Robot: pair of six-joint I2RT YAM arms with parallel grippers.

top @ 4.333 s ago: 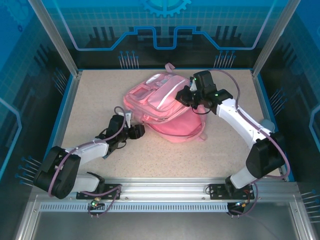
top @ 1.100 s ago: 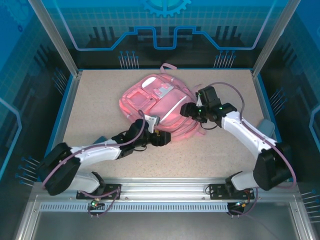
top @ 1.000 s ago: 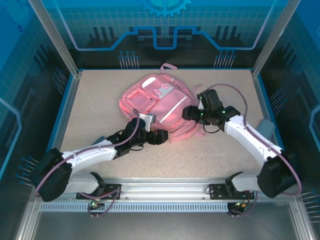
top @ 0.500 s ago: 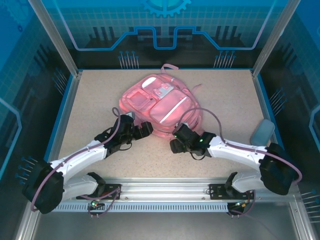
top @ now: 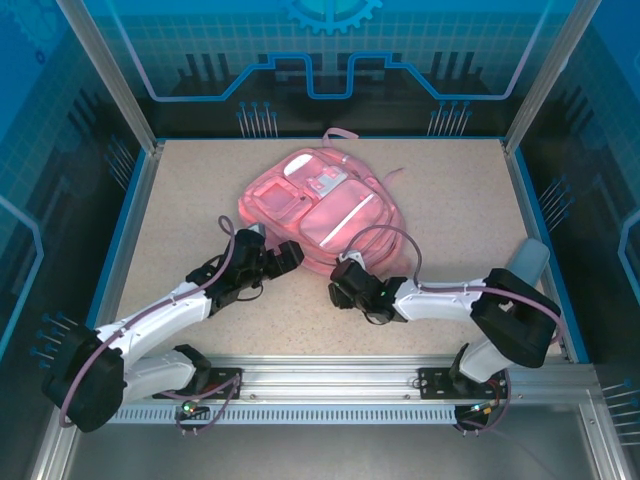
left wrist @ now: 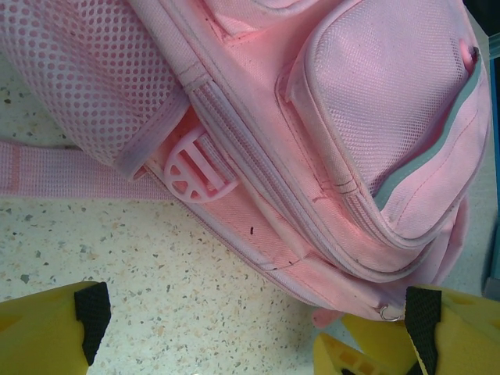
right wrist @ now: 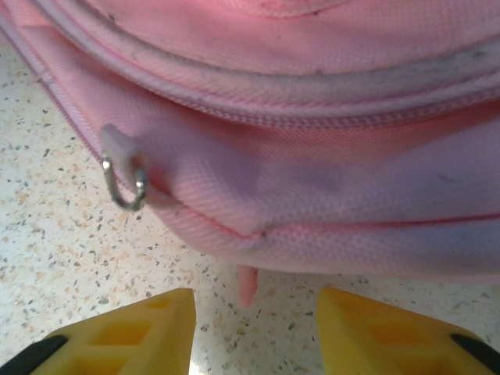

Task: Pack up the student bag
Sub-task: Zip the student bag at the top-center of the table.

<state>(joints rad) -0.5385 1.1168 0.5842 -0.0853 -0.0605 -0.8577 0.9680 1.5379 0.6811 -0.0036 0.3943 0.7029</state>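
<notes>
The student bag (top: 320,200), a large pink backpack with pale trim, lies flat mid-table. My left gripper (top: 290,254) stands wide open at the bag's near left edge, with bare table between its yellow fingers (left wrist: 55,332). In the left wrist view the bag (left wrist: 328,156) shows its zip pockets, a mesh side pocket and a round pink buckle (left wrist: 195,160). My right gripper (top: 338,283) is open at the bag's near edge. A small pink zip tab (right wrist: 247,285) hangs off the bag (right wrist: 312,180) just ahead of the gap in my right gripper (right wrist: 254,336), untouched. A metal ring (right wrist: 123,183) sits further left.
A grey object (top: 527,262) lies at the table's right edge beside the right arm. A loose pink strap (left wrist: 55,168) runs left from the bag. Blue walls (top: 130,210) border the speckled table, and a metal rail (top: 330,375) crosses the near side.
The right gripper swung from the bag's right side down to its near edge and its jaws widened. The left gripper rose a little and opened fully.
</notes>
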